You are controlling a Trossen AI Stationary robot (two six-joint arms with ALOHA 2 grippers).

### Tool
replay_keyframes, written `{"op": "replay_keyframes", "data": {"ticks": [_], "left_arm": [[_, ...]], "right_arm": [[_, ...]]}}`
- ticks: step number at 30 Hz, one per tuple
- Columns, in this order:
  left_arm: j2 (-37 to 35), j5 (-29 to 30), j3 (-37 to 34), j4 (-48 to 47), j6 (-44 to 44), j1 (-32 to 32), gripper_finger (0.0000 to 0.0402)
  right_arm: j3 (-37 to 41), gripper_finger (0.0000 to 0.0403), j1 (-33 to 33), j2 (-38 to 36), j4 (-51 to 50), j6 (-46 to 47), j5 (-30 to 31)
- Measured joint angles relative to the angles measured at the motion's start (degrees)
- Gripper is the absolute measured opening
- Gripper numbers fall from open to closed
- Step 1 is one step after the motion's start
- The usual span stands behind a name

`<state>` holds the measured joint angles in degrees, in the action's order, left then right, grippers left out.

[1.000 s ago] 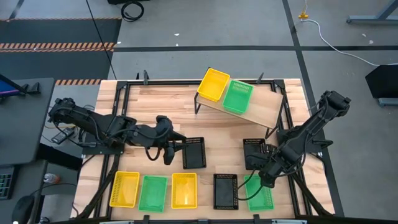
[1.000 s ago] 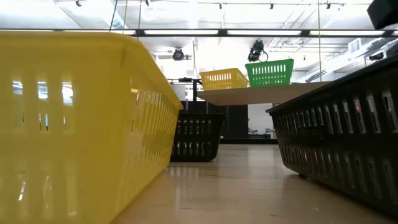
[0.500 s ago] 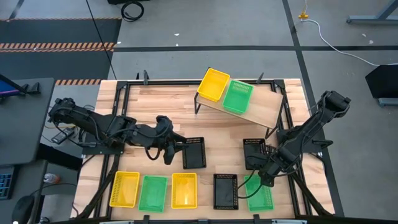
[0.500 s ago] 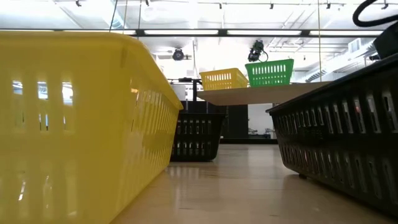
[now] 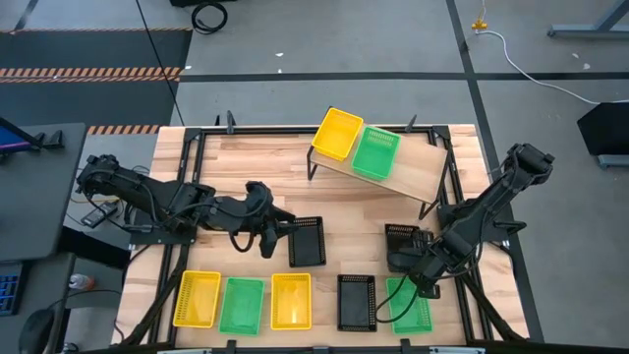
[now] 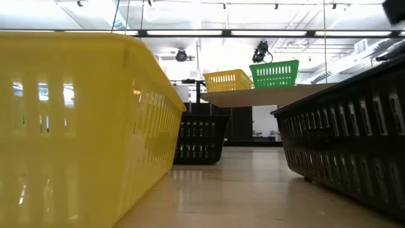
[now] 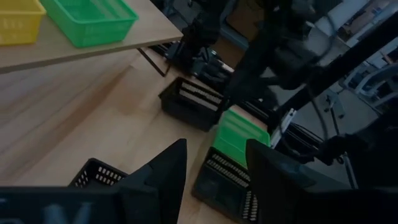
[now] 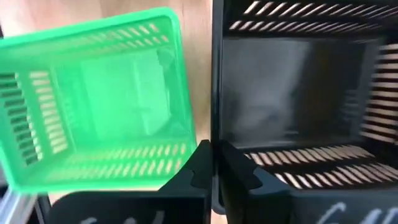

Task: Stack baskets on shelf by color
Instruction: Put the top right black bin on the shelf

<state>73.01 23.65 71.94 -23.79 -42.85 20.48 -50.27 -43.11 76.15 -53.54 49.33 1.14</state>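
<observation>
A yellow basket (image 5: 337, 134) and a green basket (image 5: 375, 152) stand on the shelf (image 5: 408, 177) at the far side. On the table lie a black basket (image 5: 306, 242) at mid-left, another black basket (image 5: 403, 244) at mid-right, and a near row: yellow (image 5: 197, 298), green (image 5: 242, 305), yellow (image 5: 291, 300), black (image 5: 357, 301), green (image 5: 408, 305). My right gripper (image 5: 424, 283) is shut at the mid-right black basket's near wall, beside the green basket (image 8: 93, 99). My left gripper (image 5: 265, 244) hovers open just left of the mid-left black basket. My right gripper pinches the black basket's wall (image 8: 214, 134) between its two fingers, one finger inside the basket and one outside, on the side that faces the green basket. The fingers come from above, pointing down. The basket rests on the table.
The shelf's right half (image 5: 423, 182) is bare board. Black frame rails (image 5: 197, 187) run along the table's sides. In the low view a yellow basket (image 6: 76, 126) and a black basket (image 6: 342, 145) stand close in front, with bare table between them.
My right gripper has stayed nearly in place, at the gap between the mid-right black basket and the green basket. My left arm has kept still.
</observation>
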Motion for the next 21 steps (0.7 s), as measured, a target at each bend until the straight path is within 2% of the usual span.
{"op": "replay_keyframes", "data": {"ticks": [9,14,18,21], "left_arm": [[0.1,1.0,0.0,0.0,0.1,0.0,0.0172],[0.1,0.6,0.0,0.0,0.7,0.0,0.0172],[0.1,-2.5,0.0,-0.2,3.7,0.0,0.0172],[0.1,-4.0,0.0,-1.1,4.8,0.0,0.0172]], "right_arm": [[-21.1,0.0012,2.3,0.0,-17.6,-6.2,4.3],[-32.4,0.0012,4.8,0.0,-27.5,-3.0,6.9],[-39.0,0.0012,7.3,-0.1,-37.0,1.7,9.3],[-40.7,0.0012,9.4,-1.0,-36.2,2.4,11.3]]}}
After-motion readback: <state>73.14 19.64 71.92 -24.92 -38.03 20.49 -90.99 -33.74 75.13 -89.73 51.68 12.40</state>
